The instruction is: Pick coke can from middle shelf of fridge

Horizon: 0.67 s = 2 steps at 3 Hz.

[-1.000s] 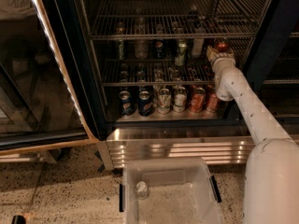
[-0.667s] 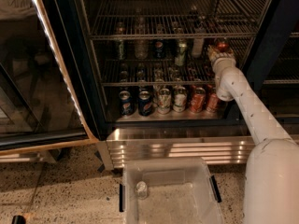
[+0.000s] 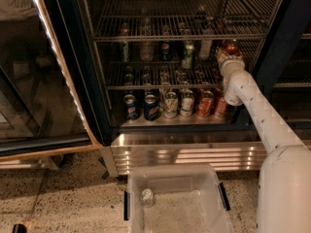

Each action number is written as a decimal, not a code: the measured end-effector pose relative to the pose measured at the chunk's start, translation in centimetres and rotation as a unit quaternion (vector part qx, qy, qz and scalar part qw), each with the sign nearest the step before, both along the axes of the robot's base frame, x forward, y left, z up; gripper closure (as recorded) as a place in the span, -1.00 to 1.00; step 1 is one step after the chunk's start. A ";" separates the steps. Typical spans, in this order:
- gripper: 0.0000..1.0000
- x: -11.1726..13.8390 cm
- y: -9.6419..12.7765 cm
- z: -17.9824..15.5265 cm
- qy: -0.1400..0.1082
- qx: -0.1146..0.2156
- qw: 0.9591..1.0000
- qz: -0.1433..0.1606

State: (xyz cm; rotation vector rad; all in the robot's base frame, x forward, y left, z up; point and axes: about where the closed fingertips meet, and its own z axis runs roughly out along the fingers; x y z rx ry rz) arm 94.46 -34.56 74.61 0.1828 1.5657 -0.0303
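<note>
Speckled stone floor (image 3: 58,193) lay nearest, and on it stood a clear plastic bin (image 3: 170,171) holding one small clear cup-like thing (image 3: 147,196) at its left. Behind the bin rose the fridge (image 3: 80,57), its ribbed steel base (image 3: 184,152) in front and its glass door (image 3: 29,81) swung open to the left. On the lowest tier stood a row of cans: two blue Pepsi cans (image 3: 130,106) at the left, two green-and-white cans (image 3: 170,104) in the middle and two orange-red cans (image 3: 205,103) at the right. The white arm (image 3: 257,110) rose from the near right and reached up and leftward into the fridge. Its gripper (image 3: 229,54) was at the far right end of the middle shelf (image 3: 114,76), right at the coke can (image 3: 230,46); whether it grasped the can could not be told. More cans and bottles stood farther left on that shelf.
</note>
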 end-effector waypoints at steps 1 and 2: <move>1.00 -1.7 0.7 1.4 -0.003 0.005 1.000 0.013; 1.00 -3.7 1.8 2.5 -0.009 0.009 0.999 0.030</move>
